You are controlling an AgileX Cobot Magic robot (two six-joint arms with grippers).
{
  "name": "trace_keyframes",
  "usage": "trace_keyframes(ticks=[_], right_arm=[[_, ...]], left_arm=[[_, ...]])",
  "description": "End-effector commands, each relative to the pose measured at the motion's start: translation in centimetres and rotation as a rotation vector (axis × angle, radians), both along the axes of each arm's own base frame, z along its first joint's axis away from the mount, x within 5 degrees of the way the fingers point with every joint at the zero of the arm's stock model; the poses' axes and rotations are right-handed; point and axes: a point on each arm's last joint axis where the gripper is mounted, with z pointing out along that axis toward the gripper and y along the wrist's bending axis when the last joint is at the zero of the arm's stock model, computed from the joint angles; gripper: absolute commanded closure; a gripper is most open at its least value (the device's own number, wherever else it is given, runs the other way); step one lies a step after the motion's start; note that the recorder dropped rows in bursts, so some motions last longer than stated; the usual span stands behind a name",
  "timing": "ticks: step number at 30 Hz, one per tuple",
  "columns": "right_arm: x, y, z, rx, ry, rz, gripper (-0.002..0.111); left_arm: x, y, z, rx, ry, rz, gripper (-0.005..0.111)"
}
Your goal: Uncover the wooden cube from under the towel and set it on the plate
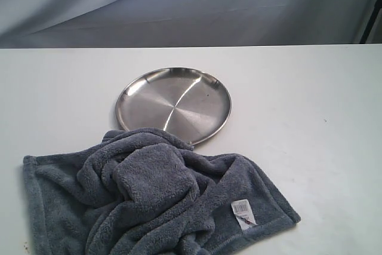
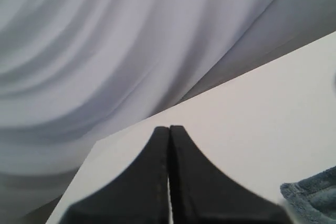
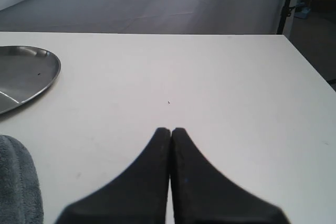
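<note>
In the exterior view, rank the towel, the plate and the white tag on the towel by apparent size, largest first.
1. towel: clearly largest, though it also lies nearest the camera and runs off the frame.
2. plate: roughly half the towel's width.
3. white tag: far the smallest.

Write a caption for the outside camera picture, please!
A fluffy towel hides something boxy beside a shiny plate on a white table.

Towel (image 1: 155,201) was blue-grey all over, with a white tag (image 1: 242,213) carrying black barcode stripes. Plate (image 1: 173,104) was silver with radial sheen. Table (image 1: 310,117) was plain white, backdrop (image 1: 191,4) pale grey. Left gripper (image 2: 169,129) and right gripper (image 3: 170,130) were black.
</note>
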Motion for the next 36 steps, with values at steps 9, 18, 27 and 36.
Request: trace_keyframes(ticks=[9, 18, 27, 36], right_arm=[[0.0, 0.0, -0.1, 0.009, -0.002, -0.002, 0.108], [0.0, 0.0, -0.1, 0.009, -0.002, -0.002, 0.108], [0.0, 0.0, -0.1, 0.009, -0.002, -0.002, 0.108], [0.0, 0.0, -0.1, 0.009, -0.002, -0.002, 0.108]], left_arm=[[-0.1, -0.2, 1.6, -0.879, -0.270, -0.064, 0.107], [-0.6, -1.3, 5.7, -0.886, -0.109, -0.113, 0.107], [2.0, -1.4, 9.9, -0.618, 0.284, -0.043, 0.107], [4.9, -1.9, 11.1, -0.527, 0.553, -0.089, 0.107]])
